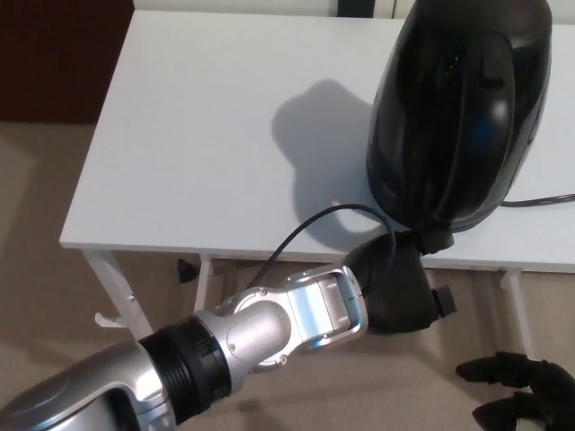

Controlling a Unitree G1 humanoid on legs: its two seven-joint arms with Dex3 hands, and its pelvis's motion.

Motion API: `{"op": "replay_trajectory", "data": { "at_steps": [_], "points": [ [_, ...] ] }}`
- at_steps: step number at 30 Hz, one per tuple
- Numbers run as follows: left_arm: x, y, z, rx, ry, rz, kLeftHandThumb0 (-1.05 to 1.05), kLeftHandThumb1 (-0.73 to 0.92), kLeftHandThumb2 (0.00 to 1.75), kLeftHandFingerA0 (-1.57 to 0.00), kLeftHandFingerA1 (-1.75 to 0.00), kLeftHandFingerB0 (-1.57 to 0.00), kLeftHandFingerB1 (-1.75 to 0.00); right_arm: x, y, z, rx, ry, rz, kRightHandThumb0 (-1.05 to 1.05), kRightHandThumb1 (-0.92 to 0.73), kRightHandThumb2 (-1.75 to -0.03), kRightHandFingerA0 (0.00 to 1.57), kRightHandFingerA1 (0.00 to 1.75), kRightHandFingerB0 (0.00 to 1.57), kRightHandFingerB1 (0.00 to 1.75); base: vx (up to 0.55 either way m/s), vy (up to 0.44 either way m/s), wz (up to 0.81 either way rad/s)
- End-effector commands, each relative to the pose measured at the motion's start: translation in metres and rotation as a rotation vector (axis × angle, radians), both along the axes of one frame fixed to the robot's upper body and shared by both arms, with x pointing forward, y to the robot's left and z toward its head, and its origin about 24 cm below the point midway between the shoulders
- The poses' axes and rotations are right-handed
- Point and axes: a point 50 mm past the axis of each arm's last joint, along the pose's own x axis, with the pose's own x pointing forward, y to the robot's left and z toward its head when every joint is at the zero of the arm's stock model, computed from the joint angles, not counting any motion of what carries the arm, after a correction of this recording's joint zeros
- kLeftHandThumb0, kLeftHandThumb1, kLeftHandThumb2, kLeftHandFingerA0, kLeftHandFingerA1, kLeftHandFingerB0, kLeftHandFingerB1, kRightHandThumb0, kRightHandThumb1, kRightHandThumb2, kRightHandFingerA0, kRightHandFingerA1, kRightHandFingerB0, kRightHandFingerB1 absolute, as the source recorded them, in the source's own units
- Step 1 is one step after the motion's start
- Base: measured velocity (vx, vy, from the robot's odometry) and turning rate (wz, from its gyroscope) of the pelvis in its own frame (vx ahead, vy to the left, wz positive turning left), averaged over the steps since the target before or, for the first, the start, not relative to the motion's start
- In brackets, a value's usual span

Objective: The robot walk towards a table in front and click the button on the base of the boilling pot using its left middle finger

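Here, left hand [400,287] at unlabelled black pot [458,108] base.

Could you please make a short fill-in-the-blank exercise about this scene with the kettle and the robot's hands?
1. The black kettle stands on a table whose colour is ____.
2. The hand nearest the kettle's base is the robot's ____ hand.
3. The right hand shows in the bottom ____ corner of the picture.
4. A thin black ____ runs from the kettle's base over the table's front edge.

Missing words: white; left; right; cable

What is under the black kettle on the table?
The black kettle stands on the white table. At its front lower edge the left hand reaches in, covering the base there, so no button shows. A black cord runs out beside it.
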Motion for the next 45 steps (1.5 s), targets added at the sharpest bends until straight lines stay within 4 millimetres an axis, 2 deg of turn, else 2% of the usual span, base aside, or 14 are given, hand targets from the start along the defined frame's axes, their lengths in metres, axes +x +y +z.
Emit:
{"op": "replay_trajectory", "data": {
  "at_steps": [1, 3, 13, 14, 20, 22, 23, 29, 30, 31, 37, 38, 41, 45],
  "points": [
    [-0.004, 0.012, -0.016, 0.021, 0.056, 0.073, -0.61, 0.42, 0.71, -0.22, -0.39, -0.15, -0.38, 0.001, -0.005, 0.005, -0.054, -0.006, 0.096, -0.22, -0.67, -0.59, 0.55, 0.57, 0.6, 0.52, 0.0, 0.0, 0.0],
    [-0.005, 0.012, -0.02, 0.016, 0.077, 0.084, -0.64, 0.42, 0.73, -0.22, -0.4, -0.16, -0.39, 0.0, -0.004, 0.01, -0.101, -0.094, 0.217, -0.56, -0.6, -0.97, 0.33, 0.56, 0.35, 0.54, 0.0, 0.0, 0.0],
    [-0.005, 0.01, -0.01, -0.068, 0.058, 0.047, -0.33, 0.27, 0.86, 0.0, -0.48, 0.0, -0.49, 0.001, -0.01, 0.003, -0.093, -0.003, 0.095, -0.16, -0.67, -0.59, 0.59, 0.58, 0.64, 0.54, 0.0, 0.0, 0.0],
    [-0.005, 0.01, -0.006, -0.113, 0.047, 0.036, -0.59, 0.53, 0.56, -0.14, -0.27, -0.06, -0.28, 0.001, -0.01, 0.001, -0.059, 0.019, 0.014, -0.16, -0.65, -0.58, 0.61, 0.58, 0.63, 0.54, 0.0, 0.0, 0.0],
    [-0.009, 0.01, 0.034, -0.317, -0.076, -0.106, -0.8, 0.46, 0.84, 0.0, 0.0, 0.0, -0.13, -0.006, -0.01, -0.001, -0.036, 0.039, 0.053, -0.38, -0.69, -0.6, 0.55, 0.51, 0.51, 0.45, 0.0, 0.0, 0.0],
    [-0.013, 0.01, 0.046, -0.378, -0.107, -0.141, -0.83, 0.47, 0.86, 0.0, 0.0, 0.0, -0.14, -0.005, -0.011, -0.004, -0.104, 0.115, 0.084, -0.44, -0.57, -0.91, 0.41, 0.57, 0.46, 0.57, 0.0, 0.0, 0.0],
    [-0.016, 0.01, 0.054, -0.424, -0.122, -0.165, -0.82, 0.46, 0.87, 0.0, 0.0, 0.0, -0.13, -0.005, -0.01, -0.002, -0.093, 0.102, 0.112, -0.35, -0.71, -0.61, 0.43, 0.45, 0.51, 0.45, 0.0, 0.0, 0.0],
    [-0.042, 0.022, 0.089, -0.59, -0.135, -0.283, -0.93, 0.46, 0.65, 0.0, -0.23, 0.0, -0.18, -0.005, -0.006, 0.0, -0.286, 0.0, 0.207, -0.44, -0.69, -0.61, 0.61, 0.44, 0.61, 0.41, 0.0, 0.0, 0.0],
    [-0.049, 0.03, 0.086, -0.595, -0.124, -0.29, -0.8, 0.45, 0.9, -0.07, -0.15, 0.0, -0.23, -0.009, -0.008, -0.001, -0.199, 0.065, 0.19, -0.29, -0.73, -0.61, 0.44, 0.52, 0.5, 0.48, 0.0, 0.0, 0.0],
    [-0.055, 0.038, 0.082, -0.601, -0.109, -0.298, -0.89, 0.55, 0.57, -0.07, -0.32, -0.01, -0.31, -0.009, -0.008, 0.001, -0.125, 0.068, 0.259, -0.36, -0.51, -0.88, 0.45, 0.62, 0.4, 0.56, 0.0, 0.0, 0.0],
    [-0.081, 0.083, 0.04, -0.455, 0.075, -0.162, -0.81, 0.48, 0.56, -0.13, -0.28, -0.08, -0.3, -0.014, -0.008, -0.003, 0.052, -0.031, 0.049, -0.21, -0.56, -0.56, 0.61, 0.66, 0.55, 0.53, 0.0, 0.0, 0.0],
    [-0.086, 0.091, 0.032, -0.452, 0.106, -0.142, -0.36, 0.08, 0.79, 0.0, -0.49, -0.02, -0.51, -0.014, -0.008, -0.002, 0.047, -0.048, 0.055, -0.24, -0.54, -0.55, 0.6, 0.69, 0.56, 0.55, 0.0, 0.0, 0.0],
    [-0.096, 0.112, 0.013, -0.444, 0.179, -0.076, -0.78, 0.47, 0.56, -0.21, -0.29, -0.16, -0.31, -0.013, -0.008, -0.009, 0.063, 0.018, -0.044, -0.15, -0.59, -0.57, 0.59, 0.64, 0.42, 0.48, 0.0, 0.0, 0.0],
    [-0.115, 0.147, -0.013, -0.461, 0.295, 0.077, -0.36, 0.1, 0.8, 0.0, -0.49, -0.01, -0.5, -0.014, -0.004, -0.015, 0.066, 0.056, -0.097, -0.11, -0.63, -0.58, 0.58, 0.56, 0.34, 0.43, 0.0, 0.0, 0.0]
  ]
}}
